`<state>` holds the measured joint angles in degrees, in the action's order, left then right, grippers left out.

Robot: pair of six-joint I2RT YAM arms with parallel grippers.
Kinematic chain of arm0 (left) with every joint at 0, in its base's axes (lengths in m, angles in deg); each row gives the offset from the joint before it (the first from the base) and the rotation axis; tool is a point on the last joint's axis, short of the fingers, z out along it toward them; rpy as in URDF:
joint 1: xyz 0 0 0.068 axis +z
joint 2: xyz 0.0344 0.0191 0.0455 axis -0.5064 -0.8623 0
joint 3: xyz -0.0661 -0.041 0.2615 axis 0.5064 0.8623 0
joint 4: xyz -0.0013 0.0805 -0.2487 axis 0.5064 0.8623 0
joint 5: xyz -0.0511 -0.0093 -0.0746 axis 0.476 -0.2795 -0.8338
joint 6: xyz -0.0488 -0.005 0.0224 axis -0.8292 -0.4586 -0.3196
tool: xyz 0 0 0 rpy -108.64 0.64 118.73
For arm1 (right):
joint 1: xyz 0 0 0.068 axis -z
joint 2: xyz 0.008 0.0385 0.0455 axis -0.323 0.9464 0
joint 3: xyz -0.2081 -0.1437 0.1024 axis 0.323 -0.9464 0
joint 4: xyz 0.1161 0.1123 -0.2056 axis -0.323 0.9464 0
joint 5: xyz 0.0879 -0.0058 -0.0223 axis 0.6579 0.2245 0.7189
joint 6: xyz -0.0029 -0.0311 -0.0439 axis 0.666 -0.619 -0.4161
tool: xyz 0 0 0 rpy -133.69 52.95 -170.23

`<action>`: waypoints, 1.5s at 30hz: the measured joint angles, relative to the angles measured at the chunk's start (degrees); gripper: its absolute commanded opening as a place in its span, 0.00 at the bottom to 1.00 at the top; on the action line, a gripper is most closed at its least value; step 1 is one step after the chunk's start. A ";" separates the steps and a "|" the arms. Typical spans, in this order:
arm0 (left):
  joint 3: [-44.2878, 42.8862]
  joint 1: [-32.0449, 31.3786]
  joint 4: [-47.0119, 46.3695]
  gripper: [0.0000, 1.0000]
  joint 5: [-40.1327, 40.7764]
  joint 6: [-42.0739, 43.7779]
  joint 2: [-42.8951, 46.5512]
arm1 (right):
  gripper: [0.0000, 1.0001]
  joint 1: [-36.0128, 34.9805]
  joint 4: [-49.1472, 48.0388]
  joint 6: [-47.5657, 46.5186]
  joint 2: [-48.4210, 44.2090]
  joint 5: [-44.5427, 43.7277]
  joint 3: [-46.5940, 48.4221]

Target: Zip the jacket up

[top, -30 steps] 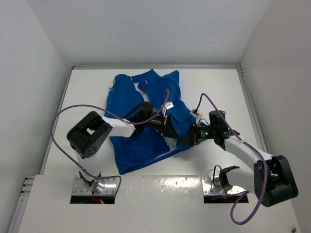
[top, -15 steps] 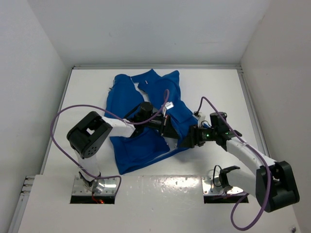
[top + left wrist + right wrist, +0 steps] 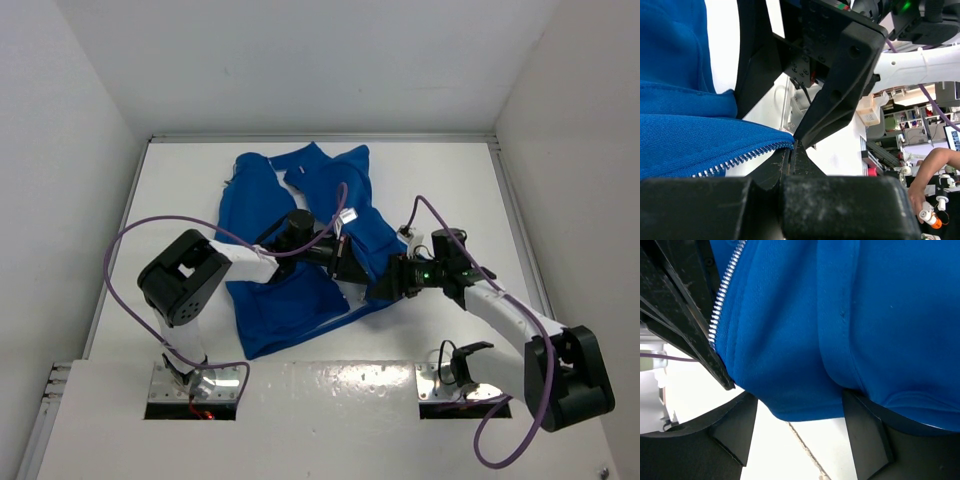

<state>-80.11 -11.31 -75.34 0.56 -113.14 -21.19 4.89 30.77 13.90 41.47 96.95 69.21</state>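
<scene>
Robotics lab: white-walled enclosure [image 3: 300, 60], equipment-cluttered benches [image 3: 912, 132] behind.

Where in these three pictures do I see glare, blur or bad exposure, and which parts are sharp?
Top external: even light, soft shadows, all sharp; glare on the glossy near panel. Left wrist: left gripper dark and blurred near the lens, zipper teeth sharp, white table overexposed. Right wrist: jacket sharp and evenly lit, right gripper dark below.
</scene>
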 measured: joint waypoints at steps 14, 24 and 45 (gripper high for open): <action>-0.02 -0.61 -4.66 0.00 -0.02 -3.96 -2.91 | 0.17 0.11 -7.26 4.02 0.24 5.25 -2.51; -2.93 -0.94 4.94 0.18 4.02 0.83 -2.71 | 0.00 0.11 -7.13 3.52 0.24 5.73 -2.58; -14.16 11.19 72.91 0.14 58.80 28.83 10.54 | 0.00 1.11 13.86 -10.56 0.37 -6.38 5.40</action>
<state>-94.27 -0.12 -2.43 59.36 -84.31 -10.65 6.00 44.63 3.34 41.84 90.57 74.61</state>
